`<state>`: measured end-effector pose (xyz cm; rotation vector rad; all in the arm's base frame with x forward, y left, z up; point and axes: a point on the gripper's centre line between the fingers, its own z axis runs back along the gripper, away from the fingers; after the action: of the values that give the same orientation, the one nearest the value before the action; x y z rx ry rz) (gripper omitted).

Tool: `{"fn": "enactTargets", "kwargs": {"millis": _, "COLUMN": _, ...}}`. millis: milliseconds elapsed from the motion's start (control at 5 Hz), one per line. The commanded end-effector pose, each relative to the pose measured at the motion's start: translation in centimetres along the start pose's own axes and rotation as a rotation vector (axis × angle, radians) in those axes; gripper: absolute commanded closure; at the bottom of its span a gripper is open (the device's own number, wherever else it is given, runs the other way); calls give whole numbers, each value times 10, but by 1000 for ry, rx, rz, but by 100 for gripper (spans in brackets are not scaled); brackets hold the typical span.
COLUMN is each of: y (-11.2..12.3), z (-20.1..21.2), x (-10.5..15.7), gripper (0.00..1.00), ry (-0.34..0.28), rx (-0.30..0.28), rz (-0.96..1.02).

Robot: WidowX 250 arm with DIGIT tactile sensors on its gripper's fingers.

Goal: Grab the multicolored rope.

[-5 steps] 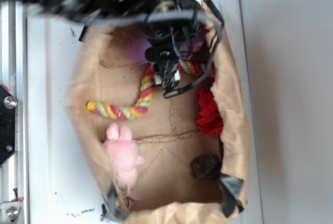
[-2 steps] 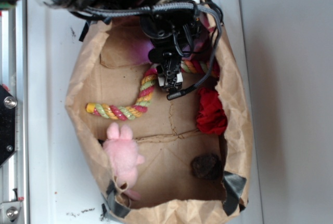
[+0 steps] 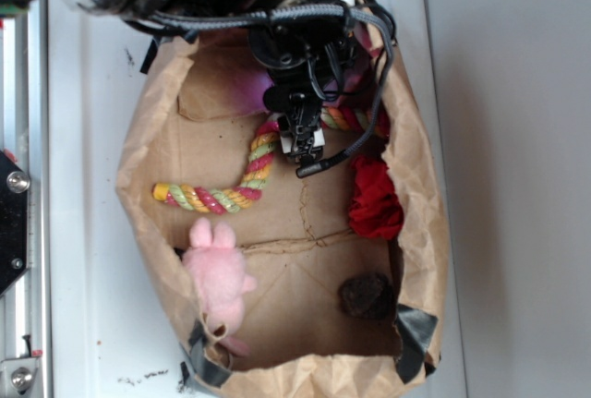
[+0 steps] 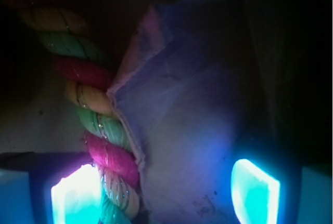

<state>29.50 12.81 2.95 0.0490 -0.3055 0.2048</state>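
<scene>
Lying on the floor of an open brown paper bag, the multicolored rope bends from a yellow-capped end at the left, up through a curve, and off to the right under the arm; the gripper hangs directly over that upper bend, its black body hiding part of the twist; in the wrist view the rope runs down the left side, passing beside the left fingertip, and a pale purple cloth fills the space between the two glowing pads; the jaws stand apart, with the rope at the left one and not clamped; a red cloth ball sits right of the gripper against the bag wall; a pink plush bunny lies below the rope's left end; a dark brown lump rests low and right.
</scene>
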Motion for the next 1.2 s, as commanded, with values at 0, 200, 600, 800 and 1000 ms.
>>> {"fn": "enactTargets", "kwargs": {"millis": 0, "y": -2, "z": 18, "x": 0, "gripper": 0, "ry": -77, "rx": 86, "rz": 13}}
{"fn": "enactTargets", "kwargs": {"millis": 200, "y": -7, "z": 33, "x": -5, "gripper": 0, "ry": -84, "rx": 63, "rz": 5}}
{"fn": "enactTargets", "kwargs": {"millis": 600, "y": -6, "z": 29, "x": -5, "gripper": 100, "ry": -72, "rx": 75, "rz": 45}}
{"fn": "enactTargets", "kwargs": {"millis": 800, "y": -5, "z": 29, "x": -6, "gripper": 100, "ry": -79, "rx": 79, "rz": 47}}
{"fn": "enactTargets", "kwargs": {"millis": 1000, "y": -6, "z": 28, "x": -10, "gripper": 100, "ry": -80, "rx": 87, "rz": 32}}
